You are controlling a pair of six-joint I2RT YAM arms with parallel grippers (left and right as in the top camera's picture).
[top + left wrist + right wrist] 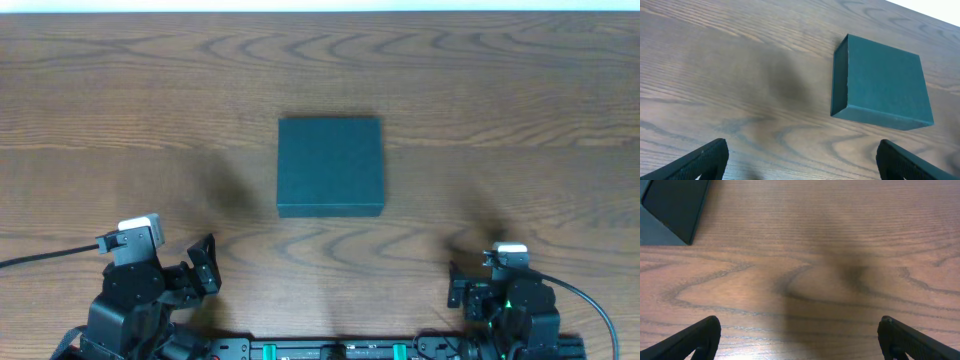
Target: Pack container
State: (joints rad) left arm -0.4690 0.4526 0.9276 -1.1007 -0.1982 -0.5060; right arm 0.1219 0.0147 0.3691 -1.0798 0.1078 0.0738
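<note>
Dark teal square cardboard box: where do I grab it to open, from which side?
Likely the lid's near edge, approached from the robot's side: the closed dark teal square cardboard box lies flat on the wooden table, its near wall facing the robot. Which edge is hinged cannot be told.

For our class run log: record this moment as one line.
dark teal square cardboard box: closed, mid-table, untouched | left jaws: open, empty | right jaws: open, empty
</note>
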